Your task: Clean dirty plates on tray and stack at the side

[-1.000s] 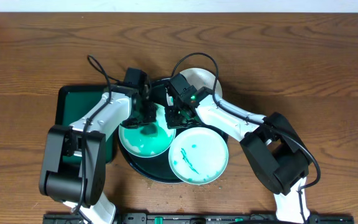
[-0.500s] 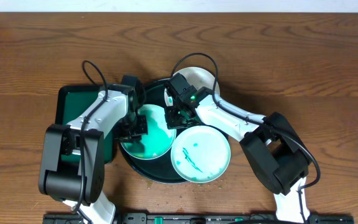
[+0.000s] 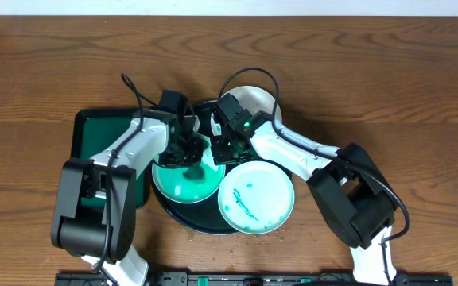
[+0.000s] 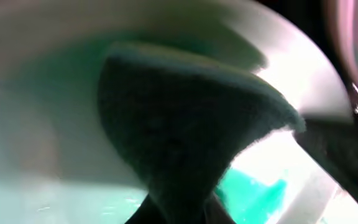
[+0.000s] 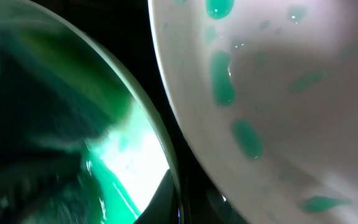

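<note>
From above, the left jaws are seen moved back up the green plate (image 3: 180, 181) on the round tray (image 3: 183, 219), so wiping is judged still going; the right jaws are kept at its edge. At the left wrist, a dark sponge (image 4: 185, 137) is gripped against the plate. At the right wrist, the grip cannot be told.

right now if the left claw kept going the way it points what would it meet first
The left claw points down at the teal-smeared plate. The dark pad it holds looks pressed against that plate, so the plate comes first, though the close view is too blurred to confirm contact.
</note>
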Controlling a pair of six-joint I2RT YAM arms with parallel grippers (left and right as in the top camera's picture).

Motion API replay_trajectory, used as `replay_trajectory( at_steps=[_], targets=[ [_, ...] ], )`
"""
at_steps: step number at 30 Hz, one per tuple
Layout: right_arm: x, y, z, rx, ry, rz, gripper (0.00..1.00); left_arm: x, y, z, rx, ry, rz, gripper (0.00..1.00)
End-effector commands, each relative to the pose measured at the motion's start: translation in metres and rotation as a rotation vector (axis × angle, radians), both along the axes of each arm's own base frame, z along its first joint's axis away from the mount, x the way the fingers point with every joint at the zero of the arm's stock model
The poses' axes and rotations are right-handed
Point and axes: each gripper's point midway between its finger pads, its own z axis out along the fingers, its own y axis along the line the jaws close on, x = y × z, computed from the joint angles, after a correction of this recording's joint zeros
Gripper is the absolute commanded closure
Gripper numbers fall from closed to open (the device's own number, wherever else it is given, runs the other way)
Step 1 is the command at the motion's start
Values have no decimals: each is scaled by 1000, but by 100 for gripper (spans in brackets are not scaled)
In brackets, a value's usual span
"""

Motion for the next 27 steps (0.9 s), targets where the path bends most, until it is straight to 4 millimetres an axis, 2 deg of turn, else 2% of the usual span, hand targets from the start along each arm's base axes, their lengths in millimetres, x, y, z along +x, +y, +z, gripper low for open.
replay_trajectory(
  at_steps=[1,3,6,11,15,20,23,27],
  targets=[
    [-5,-3,-16,-33,28,4,99,17,88,-8,455,-80,254,93],
    [-5,-3,-16,-34,28,4,99,13,92,-3,467,-57,263,93],
    [-5,-3,-16,-34,27,5,99,6,92,18,471,-14,289,93],
    [-5,-3,-16,-34,26,4,99,8,91,73,456,-31,296,93],
    [-6,-2,-16,-31,20,28,99,8,99,116,437,-84,337,93],
    [-9,4,-10,-1,25,74,99,6,134,146,420,-148,464,93],
    [-8,6,4,6,-4,120,99,1,161,150,425,-145,552,93],
    [6,0,33,-60,-156,140,99,-4,189,150,433,-127,645,93]
  ],
)
